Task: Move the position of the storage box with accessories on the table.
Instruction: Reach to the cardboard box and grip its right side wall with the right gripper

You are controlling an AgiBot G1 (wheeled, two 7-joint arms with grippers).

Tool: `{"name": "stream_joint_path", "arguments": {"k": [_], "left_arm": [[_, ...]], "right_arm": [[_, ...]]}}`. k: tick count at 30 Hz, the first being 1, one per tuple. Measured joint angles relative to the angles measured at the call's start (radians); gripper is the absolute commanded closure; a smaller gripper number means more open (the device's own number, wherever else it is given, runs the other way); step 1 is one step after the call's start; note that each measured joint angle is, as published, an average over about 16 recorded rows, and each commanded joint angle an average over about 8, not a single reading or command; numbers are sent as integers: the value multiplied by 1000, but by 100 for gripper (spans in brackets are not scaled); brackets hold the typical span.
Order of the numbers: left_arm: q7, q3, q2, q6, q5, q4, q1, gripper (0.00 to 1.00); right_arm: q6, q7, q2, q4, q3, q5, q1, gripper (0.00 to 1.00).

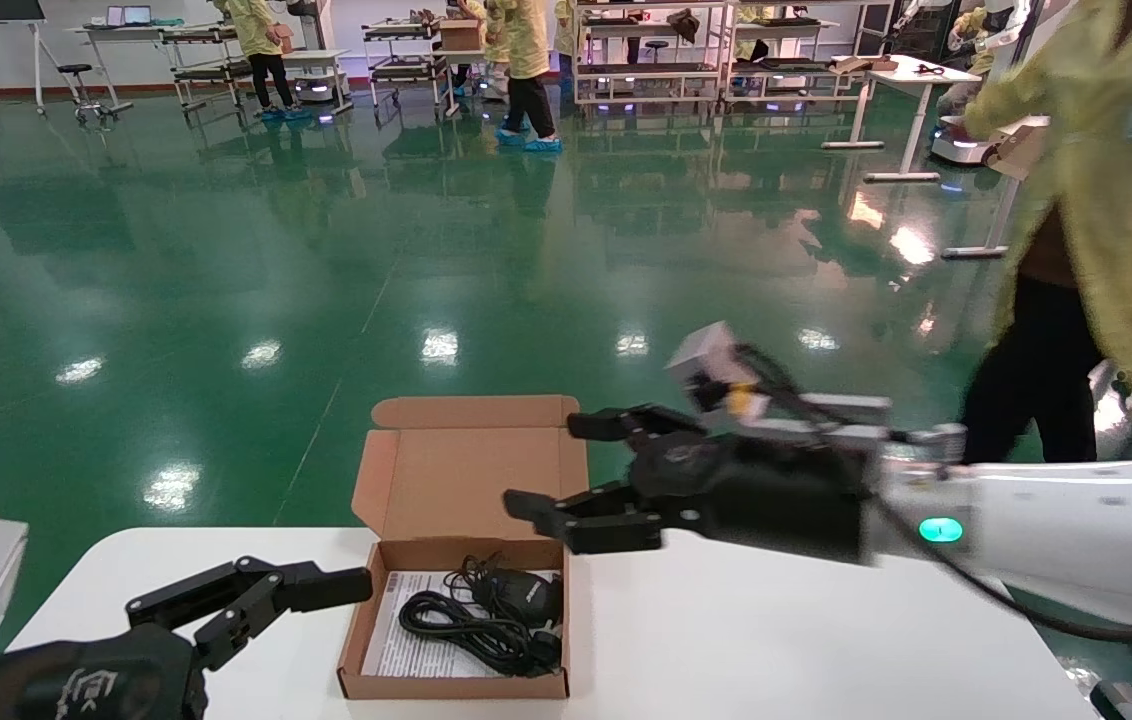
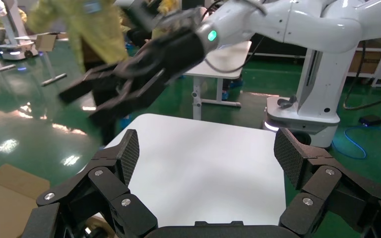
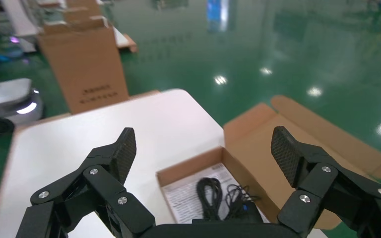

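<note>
The brown cardboard storage box (image 1: 354,650) sits on the white table (image 1: 776,640) near its far edge, with its lid (image 1: 471,470) standing open. Inside lie a black mouse (image 1: 528,597), a coiled black cable (image 1: 461,620) and a white printed sheet (image 1: 396,645). My right gripper (image 1: 541,462) is open and empty, hovering above the box's far right corner beside the lid. Its wrist view looks down on the box wall (image 3: 191,168), the cable (image 3: 209,192) and the sheet (image 3: 178,196). My left gripper (image 1: 306,598) is open and empty, high over the table just left of the box.
A person in a yellow coat (image 1: 1096,230) stands close to the table's right far side. Large cardboard cartons (image 3: 84,64) stand on the floor beyond the table. The left wrist view shows bare tabletop (image 2: 203,163) and a white robot base (image 2: 302,106) behind it.
</note>
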Motion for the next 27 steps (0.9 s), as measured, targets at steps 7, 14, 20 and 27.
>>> {"name": "stream_joint_path", "arguments": {"k": [7,14,20,27], "left_arm": [[0,0,0,0,0,0,0,0],[0,0,0,0,0,0,0,0],[0,0,0,0,0,0,0,0],[0,0,0,0,0,0,0,0]], "right_arm": [[116,-85,-131,-200,-21,-41,34,0],[203,-137,-198,-326,-18,-39,42,0],[234,-143,-202,-364,-10,-25,37,0],[250,-79,-184,-385,6,3,36,0]]}}
